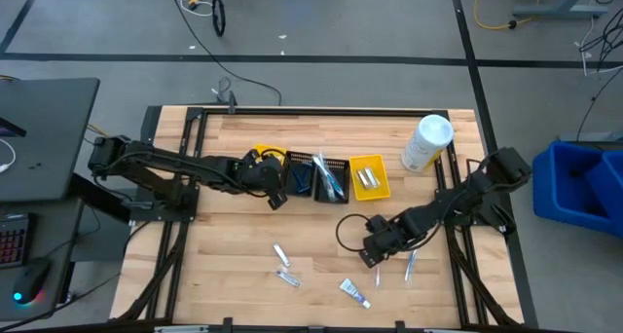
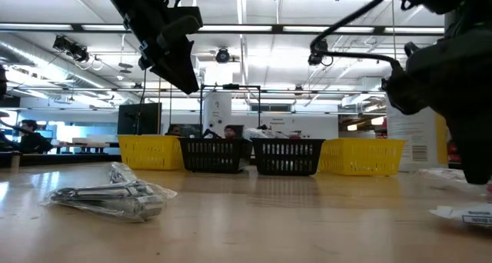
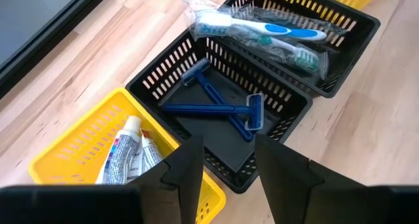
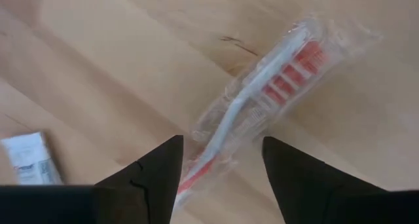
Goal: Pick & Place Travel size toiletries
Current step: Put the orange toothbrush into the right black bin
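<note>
My right gripper (image 4: 221,145) is open and low over the table's near right part (image 1: 375,259). Its fingers stand on either side of a red-and-white toothbrush (image 4: 265,96) in a clear wrapper, which lies flat on the wood. I cannot see any touch. My left gripper (image 3: 226,144) is open and empty. It hovers above a black basket (image 3: 216,129) holding two blue razors (image 3: 219,107), second from the row's left end (image 1: 276,197). Beside it, a yellow basket (image 3: 78,149) holds toothpaste tubes (image 3: 124,149), and a second black basket (image 3: 340,37) holds wrapped toothbrushes (image 3: 275,31).
Loose items lie on the near table: small tubes (image 1: 280,254) (image 1: 288,277) (image 1: 354,292) and a slim wrapped piece (image 1: 410,265). Another yellow basket (image 1: 370,175) ends the row. A large white bottle (image 1: 426,143) stands at the far right. A wrapped packet (image 2: 108,195) lies near the low camera.
</note>
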`<state>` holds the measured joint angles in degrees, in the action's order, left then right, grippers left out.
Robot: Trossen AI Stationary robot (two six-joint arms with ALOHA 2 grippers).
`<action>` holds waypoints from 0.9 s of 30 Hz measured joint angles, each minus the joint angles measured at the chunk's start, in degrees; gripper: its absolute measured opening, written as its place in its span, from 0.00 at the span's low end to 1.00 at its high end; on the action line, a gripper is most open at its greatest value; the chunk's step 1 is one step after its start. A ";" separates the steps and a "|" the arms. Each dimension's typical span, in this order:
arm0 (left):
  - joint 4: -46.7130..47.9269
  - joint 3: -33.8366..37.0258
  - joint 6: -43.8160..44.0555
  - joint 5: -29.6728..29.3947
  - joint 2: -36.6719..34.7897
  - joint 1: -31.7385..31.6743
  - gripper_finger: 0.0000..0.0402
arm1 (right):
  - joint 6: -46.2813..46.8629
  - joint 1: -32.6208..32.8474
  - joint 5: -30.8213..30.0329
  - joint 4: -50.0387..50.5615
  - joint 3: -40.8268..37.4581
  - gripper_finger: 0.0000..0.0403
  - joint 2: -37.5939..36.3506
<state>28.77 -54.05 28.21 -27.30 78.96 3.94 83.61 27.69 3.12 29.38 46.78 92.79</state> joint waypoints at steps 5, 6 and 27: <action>-0.04 0.01 -0.24 -0.03 0.00 0.00 0.36 | -0.27 -0.26 -0.20 -0.02 0.19 0.50 1.38; -0.04 0.01 -0.58 -0.03 0.00 -0.01 0.36 | -0.26 -0.24 -0.56 0.10 0.17 0.48 1.40; 11.68 0.06 -2.07 -0.61 -11.08 0.01 0.36 | -8.02 -2.60 -8.28 -7.69 -0.20 0.05 -5.19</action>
<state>40.45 -54.00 26.14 -27.91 67.88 3.95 75.59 25.09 -5.16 21.69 46.59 87.60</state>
